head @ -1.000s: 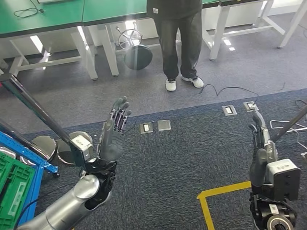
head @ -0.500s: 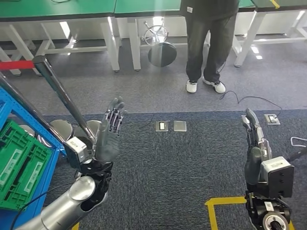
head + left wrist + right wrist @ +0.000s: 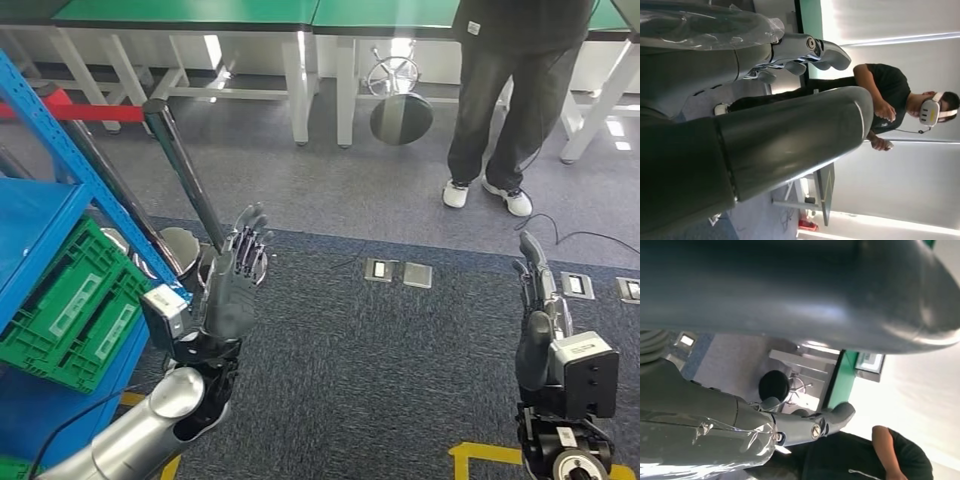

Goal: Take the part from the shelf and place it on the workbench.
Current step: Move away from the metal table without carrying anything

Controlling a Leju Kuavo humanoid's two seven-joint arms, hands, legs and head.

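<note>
A blue shelf (image 3: 34, 215) stands at the left of the head view, holding a tilted green crate (image 3: 72, 310). I cannot make out a part inside it. My left hand (image 3: 234, 280) is raised in front of me, right of the shelf, fingers straight and apart, holding nothing. My right hand (image 3: 537, 300) is also raised at the right, fingers extended and empty. In the left wrist view the left hand's thumb (image 3: 791, 135) and fingers (image 3: 810, 50) stand apart. In the right wrist view the right hand's fingers (image 3: 810, 425) are stretched out with nothing in them.
A person (image 3: 521, 90) in dark trousers and white shoes stands ahead at the right. Green-topped workbenches (image 3: 196, 12) on white legs run along the back. A stool lies on its side (image 3: 400, 105). A dark post (image 3: 181, 170) on a round base leans near the shelf. Floor sockets (image 3: 396, 272) lie ahead.
The whole view has swung to the left: the blue shelf and green crate have come further into the picture, and the person has slid to the right. Both hands stay raised and empty.
</note>
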